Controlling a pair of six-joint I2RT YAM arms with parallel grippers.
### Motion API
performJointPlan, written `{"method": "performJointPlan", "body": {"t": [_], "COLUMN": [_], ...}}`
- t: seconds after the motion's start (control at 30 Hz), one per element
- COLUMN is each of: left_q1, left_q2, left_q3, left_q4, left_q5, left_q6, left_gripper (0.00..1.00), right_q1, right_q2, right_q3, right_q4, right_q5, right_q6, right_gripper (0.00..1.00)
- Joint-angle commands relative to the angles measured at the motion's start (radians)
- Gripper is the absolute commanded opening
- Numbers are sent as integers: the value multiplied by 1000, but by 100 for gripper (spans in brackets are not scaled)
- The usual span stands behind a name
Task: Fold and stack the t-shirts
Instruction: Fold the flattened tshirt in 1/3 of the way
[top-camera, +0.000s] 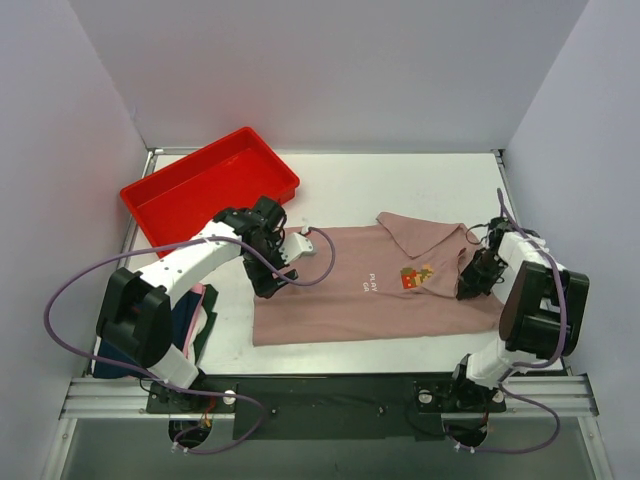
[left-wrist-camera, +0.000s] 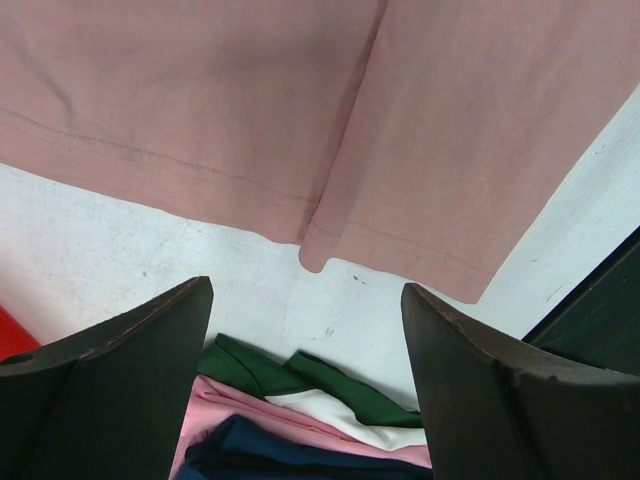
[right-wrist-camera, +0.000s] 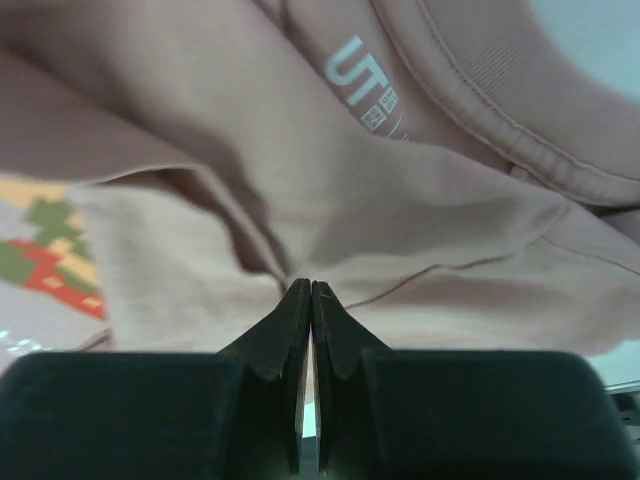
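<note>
Dusty-pink crew-neck t-shirt (top-camera: 370, 290) lies spread mid-counter (top-camera: 400, 190). Navy folded shirt (left-wrist-camera: 290, 458) sits at the left edge.

Left end effector (left-wrist-camera: 305, 288) is open, over the hem corner. Right end effector (right-wrist-camera: 308, 290) is closed at a shoulder crease; cannot tell whether it pinches cloth.

Judgement: cloth is light and limp and will sag. Grip at hem corners and shoulders.

A robot lab cell: plain white walls (top-camera: 330, 70) box in a white desk (top-camera: 400, 175); cabled arms (top-camera: 190, 262) mounted along a metal rail (top-camera: 100, 403)
</note>
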Motion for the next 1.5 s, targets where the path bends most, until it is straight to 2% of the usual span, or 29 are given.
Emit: {"method": "performJointPlan", "body": {"t": [0.0, 0.2, 0.43, 0.53, 0.7, 0.93, 1.07, 1.23, 1.3, 1.33, 1.4, 1.47], "left_q1": [5, 5, 6, 8, 8, 8, 9, 17, 15, 15, 15, 15], "left_q2": [-11, -19, -11, -8, -10, -16, -14, 1, 13, 18, 27, 30], "left_q3": [49, 44, 40, 46, 40, 41, 53, 75, 89, 96, 103, 101], "left_q4": [21, 15, 15, 18, 18, 15, 10, 9, 7, 6, 9, 10], "left_q5": [24, 16, 7, -1, -2, -2, 1, 30, 41, 44, 44, 47], "left_q6": [13, 9, 12, 16, 19, 19, 17, -9, -23, -24, -24, -24], "left_gripper": [87, 87, 87, 87, 87, 87, 87, 87, 87, 87, 87, 87], "right_q1": [-12, -12, 28, 69, 167, 229, 229, 232, 269, 323, 423, 509], "right_q2": [65, 142, 109, 142, 222, 342, 297, 158, 126, 116, 131, 186], "right_q3": [-8, 43, 61, 90, 210, 362, 417, 396, 379, 373, 390, 423], "right_q4": [15, 26, 32, 42, 48, 46, 32, -58, -76, -78, -93, -127], "right_q5": [-6, -20, -70, -113, -123, -153, -169, -35, 41, 76, 159, 314], "right_q6": [4, 3, 31, 52, 115, 147, 103, -14, -99, -135, -314, -433], "right_gripper": [0, 0, 0, 0, 0, 0, 0, 0, 10, 22, 32, 36]}}
